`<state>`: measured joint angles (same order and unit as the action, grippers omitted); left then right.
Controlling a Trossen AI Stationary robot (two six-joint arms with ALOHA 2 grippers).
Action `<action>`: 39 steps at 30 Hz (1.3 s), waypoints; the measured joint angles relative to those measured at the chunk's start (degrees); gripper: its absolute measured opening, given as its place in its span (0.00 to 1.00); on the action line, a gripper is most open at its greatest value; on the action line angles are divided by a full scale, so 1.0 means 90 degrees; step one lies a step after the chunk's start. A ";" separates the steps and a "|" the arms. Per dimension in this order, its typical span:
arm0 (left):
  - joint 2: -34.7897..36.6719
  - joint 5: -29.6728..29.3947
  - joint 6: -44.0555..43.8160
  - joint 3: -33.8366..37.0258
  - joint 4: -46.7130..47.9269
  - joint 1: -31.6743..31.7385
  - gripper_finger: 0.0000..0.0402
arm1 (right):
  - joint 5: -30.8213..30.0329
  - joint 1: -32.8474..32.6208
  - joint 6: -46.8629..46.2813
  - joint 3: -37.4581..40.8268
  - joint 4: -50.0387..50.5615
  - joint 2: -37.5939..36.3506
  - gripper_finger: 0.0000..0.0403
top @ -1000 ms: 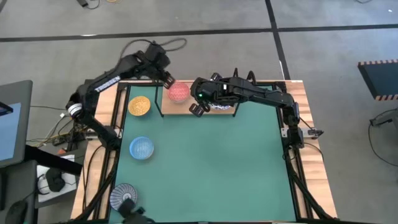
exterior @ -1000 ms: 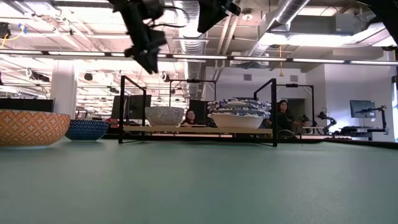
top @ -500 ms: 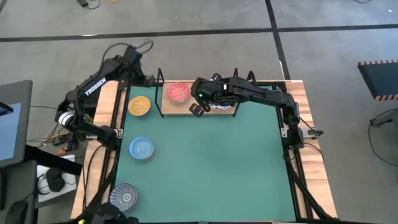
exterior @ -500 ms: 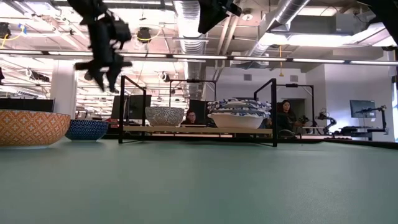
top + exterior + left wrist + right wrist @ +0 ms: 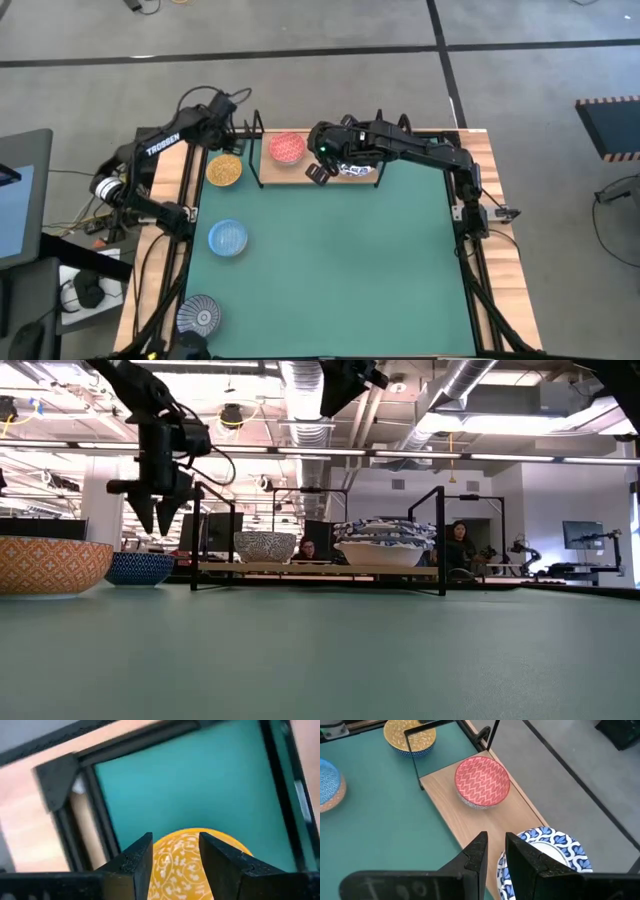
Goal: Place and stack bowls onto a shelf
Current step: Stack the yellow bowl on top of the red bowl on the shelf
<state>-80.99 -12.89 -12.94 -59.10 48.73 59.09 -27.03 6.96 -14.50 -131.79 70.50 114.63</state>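
Left gripper above round yellow bowl on green mat, jaws parted, nothing between them. Right gripper over light wooden shelf, jaws narrowly apart, empty. Right wrist view shows red bowl on shelf beside white blue-rimmed bowl stack, which arm hides in high view. Light blue bowl and grey-blue patterned bowl on mat.

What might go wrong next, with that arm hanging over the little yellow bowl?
Two risks stand out. The left gripper, open over the small yellow patterned bowl, is close to the black wire upright of the light wooden shelf and might knock it. The small red patterned bowl already sits at that end of the shelf, so a bowl carried in there could bump it.
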 joint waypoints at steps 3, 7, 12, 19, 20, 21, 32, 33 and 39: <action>-0.0151 0.0014 0.0515 0.0063 0.0123 -0.0019 0.35 | 0.0014 -0.0002 0.0011 0.0000 0.0041 0.0000 0.23; -0.0304 -0.0140 0.0635 0.0154 0.0024 -0.0039 0.33 | 0.0022 -0.0007 0.0080 0.0000 0.0092 0.0000 0.23; -0.0294 -0.0149 0.1184 0.0527 -0.0590 -0.0027 0.32 | 0.0020 -0.0022 0.0107 0.0000 0.0101 0.0000 0.23; -0.0294 -0.0182 0.1992 0.1045 -0.1211 0.0046 0.29 | 0.0022 -0.0024 0.0168 0.0000 0.0163 0.0000 0.23; -0.0294 -0.0223 0.2058 0.1081 -0.1304 0.0046 0.29 | 0.0020 -0.0024 0.0172 0.0000 0.0167 0.0000 0.23; -0.0294 -0.0264 0.2100 0.1100 -0.1351 0.0046 0.29 | 0.0020 -0.0024 0.0182 0.0000 0.0170 0.0000 0.23; -0.0280 0.0069 0.2383 0.1182 -0.1185 0.0079 0.12 | 0.0020 -0.0010 0.0384 0.0000 0.0166 0.0000 0.23; -0.0282 0.0095 0.2420 0.1202 -0.1165 0.0070 0.09 | 0.0018 -0.0010 0.0386 0.0000 0.0163 0.0000 0.23; -0.0275 0.0128 0.2340 0.1098 -0.0999 0.0024 0.02 | 0.0018 -0.0010 0.0450 0.0000 0.0167 0.0000 0.23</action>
<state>-83.46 -11.73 8.12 -49.21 39.74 59.31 -26.87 6.87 -10.46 -131.79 72.01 114.63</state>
